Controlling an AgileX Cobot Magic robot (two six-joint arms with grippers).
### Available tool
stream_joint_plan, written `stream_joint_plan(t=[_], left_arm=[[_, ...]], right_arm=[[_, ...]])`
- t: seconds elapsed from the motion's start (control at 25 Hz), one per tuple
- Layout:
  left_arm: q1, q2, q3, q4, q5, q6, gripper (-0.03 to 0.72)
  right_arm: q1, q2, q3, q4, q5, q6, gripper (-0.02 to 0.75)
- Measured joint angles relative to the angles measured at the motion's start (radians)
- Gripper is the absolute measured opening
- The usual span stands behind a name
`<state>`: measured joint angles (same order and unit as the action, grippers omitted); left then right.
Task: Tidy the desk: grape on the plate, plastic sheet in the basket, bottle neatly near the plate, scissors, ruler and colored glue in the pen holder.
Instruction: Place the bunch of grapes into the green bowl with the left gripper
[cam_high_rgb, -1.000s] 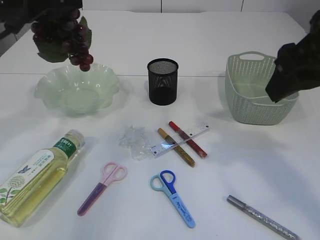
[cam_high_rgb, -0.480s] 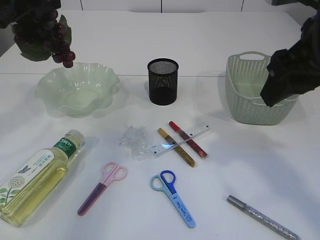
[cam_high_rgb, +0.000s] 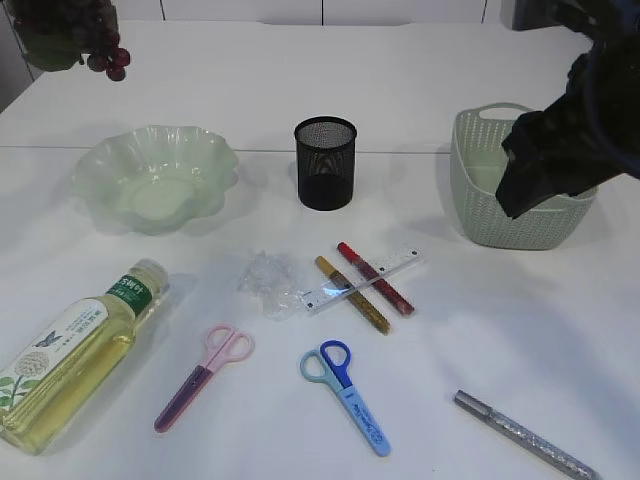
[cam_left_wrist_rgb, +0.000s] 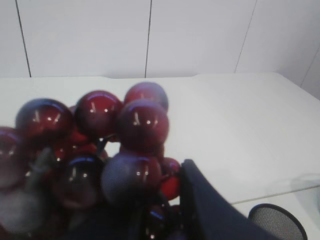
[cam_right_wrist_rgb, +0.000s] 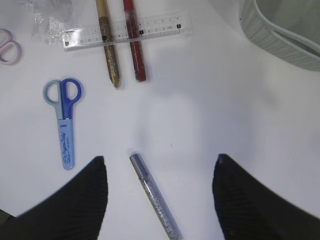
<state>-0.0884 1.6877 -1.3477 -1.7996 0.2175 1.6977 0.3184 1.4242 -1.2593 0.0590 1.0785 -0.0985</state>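
A bunch of dark red grape (cam_left_wrist_rgb: 115, 135) fills the left wrist view, with my left gripper (cam_left_wrist_rgb: 137, 200) shut on it. In the exterior view the grape (cam_high_rgb: 75, 35) hangs at the top left corner, up and left of the green plate (cam_high_rgb: 155, 180). My right gripper (cam_right_wrist_rgb: 160, 159) stands open high over the table, with the silver glue stick (cam_right_wrist_rgb: 155, 197) on the table below it. On the table lie the plastic sheet (cam_high_rgb: 268, 280), ruler (cam_high_rgb: 362, 282), red glue (cam_high_rgb: 375, 278), gold glue (cam_high_rgb: 352, 295), pink scissors (cam_high_rgb: 205, 375), blue scissors (cam_high_rgb: 345, 395) and bottle (cam_high_rgb: 75, 350).
The black mesh pen holder (cam_high_rgb: 325, 162) stands at the middle back. The green basket (cam_high_rgb: 520, 190) sits at the right, partly behind my cloth-covered right arm (cam_high_rgb: 550, 160). The ruler lies across the red and gold glue sticks.
My left gripper has carried the grape up and to the left, away from above the plate's rim. The right arm has drifted slightly left in front of the basket.
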Motion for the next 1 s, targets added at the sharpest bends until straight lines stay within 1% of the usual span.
stream_joint_plan(t=[0.16,0.28,0.6,0.68,0.72,0.76,0.96,1.0], left_arm=[[0.0,0.117,-0.113,0.0,0.002,0.0,0.132],[0.0,0.21,-0.168,-0.002,0.006,0.0,0.132],[0.004,0.449,-0.181,-0.004,0.006,-0.002,0.133],[0.004,0.477,-0.181,-0.004,0.006,-0.008,0.153],[0.004,0.481,-0.181,-0.004,0.006,-0.011,0.174],[0.004,0.481,-0.181,-0.004,0.006,-0.011,0.212],[0.004,0.481,-0.183,-0.004,0.011,-0.012,0.468],[0.004,0.477,-0.183,-0.004,0.013,-0.012,0.501]], right_arm=[[0.0,0.002,0.0,0.001,-0.001,0.001,0.512],[0.0,0.002,0.0,0.001,-0.001,0.001,0.512],[0.0,0.002,0.0,0.002,-0.003,0.001,0.512],[0.0,0.002,0.0,0.002,-0.003,0.001,0.512],[0.0,0.002,0.0,0.003,-0.003,0.001,0.512],[0.0,0.002,0.0,0.003,-0.003,0.001,0.512],[0.0,0.012,0.0,0.004,-0.003,0.002,0.512],[0.0,0.013,0.002,0.004,-0.003,0.002,0.512]])
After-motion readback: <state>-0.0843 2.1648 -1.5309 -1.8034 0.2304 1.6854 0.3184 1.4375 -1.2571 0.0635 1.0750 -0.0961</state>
